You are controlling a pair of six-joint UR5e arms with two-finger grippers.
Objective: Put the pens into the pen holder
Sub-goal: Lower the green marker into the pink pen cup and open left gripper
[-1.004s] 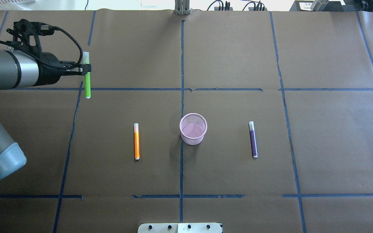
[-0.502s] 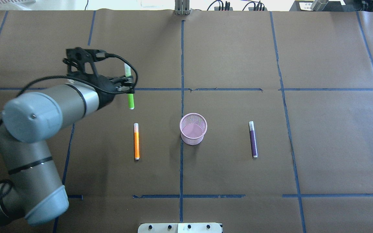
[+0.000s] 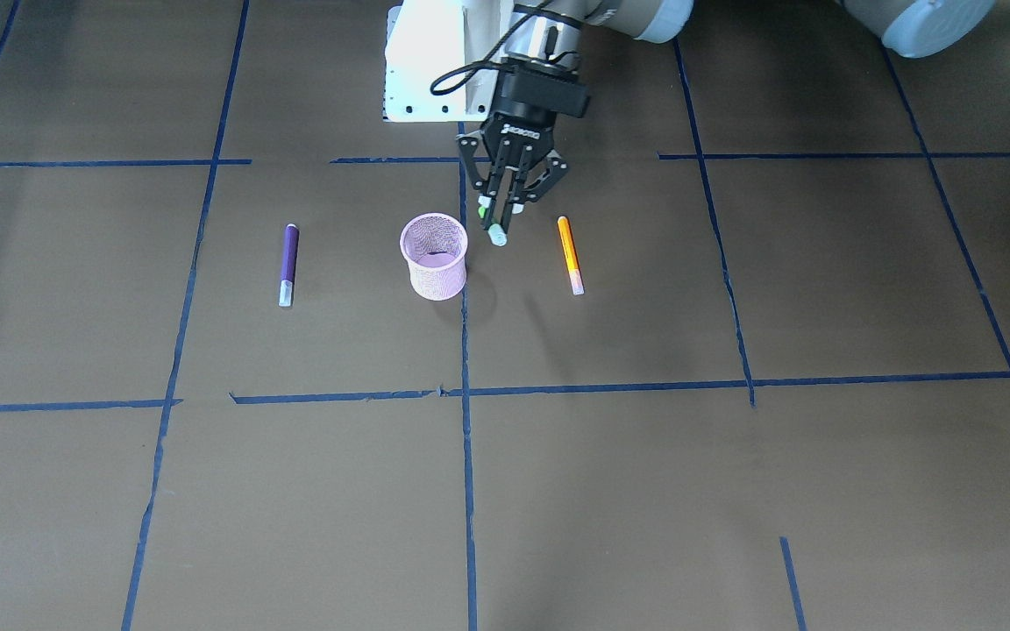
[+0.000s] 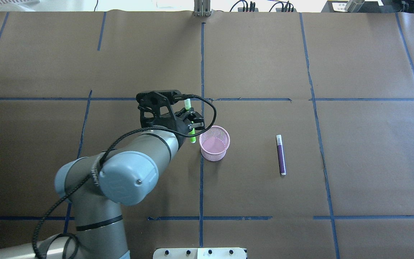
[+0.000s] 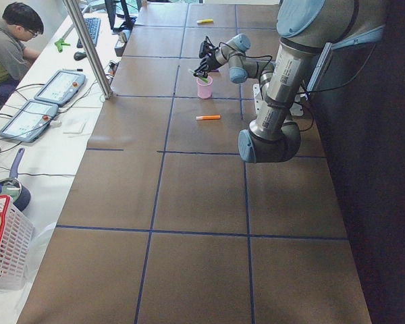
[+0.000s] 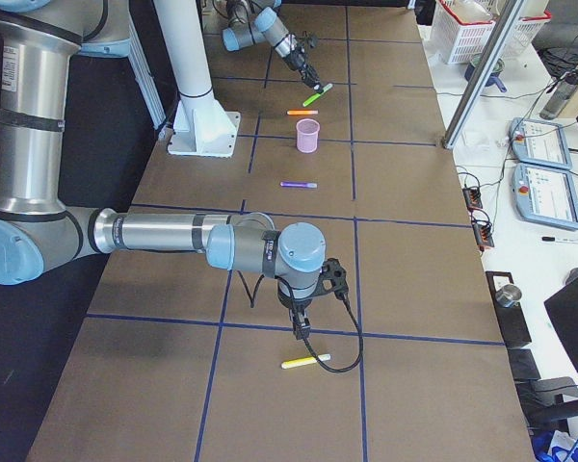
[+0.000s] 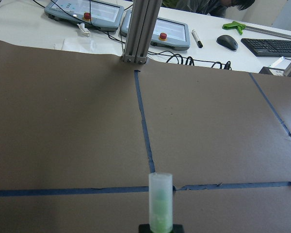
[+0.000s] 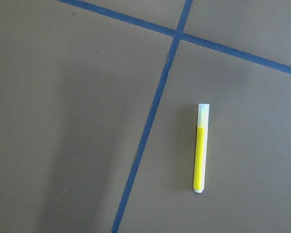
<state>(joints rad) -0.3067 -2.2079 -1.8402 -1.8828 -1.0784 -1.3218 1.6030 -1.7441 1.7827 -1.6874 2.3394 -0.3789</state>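
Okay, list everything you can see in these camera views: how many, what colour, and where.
green pen: one, green with a pale cap, gripped above the table beside the pen holder
orange pen: one, orange, flat on the table, on the holder's robot-left side
purple pen: one, purple, flat, on the holder's robot-right side
yellow pen: one, yellow, flat, far toward the robot's right end
pen holder: one, pink mesh, upright, mid-table
table: one, brown with blue tape lines
teach pendants: two, grey, on the side bench
person: one, seated at the bench
left tool: black, shut on the green pen
right tool: black, over the yellow pen; open or shut unclear
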